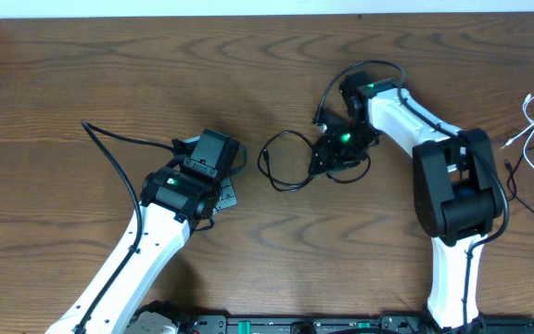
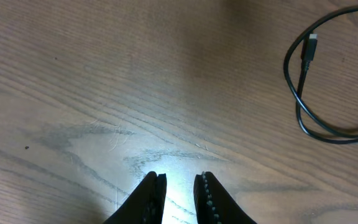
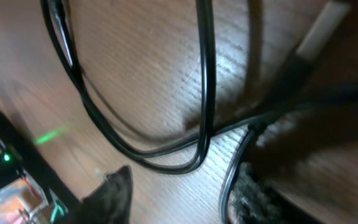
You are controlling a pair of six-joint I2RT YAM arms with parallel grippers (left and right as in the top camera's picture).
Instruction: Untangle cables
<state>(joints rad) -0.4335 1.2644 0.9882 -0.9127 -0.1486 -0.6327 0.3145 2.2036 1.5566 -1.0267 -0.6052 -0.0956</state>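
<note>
While left jaws hang parted over the wooden surface (image 1: pixel 63 83) beside the black cable (image 2: pixel 298 109), we cannot judge our right jaws.

Brown wood-grain table (image 1: pixel 82 65), a white strip (image 1: pixel 248 7) along its far edge

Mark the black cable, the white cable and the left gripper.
black cable (image 2: pixel 309 48): left wrist view, on its plug.
white cable (image 1: pixel 512 141): overhead view, near its plug end.
left gripper (image 2: pixel 180 179): left wrist view, midway between the fingertips.

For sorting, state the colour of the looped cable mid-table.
Thin looped cable is black; clearest in left wrist view.
</note>
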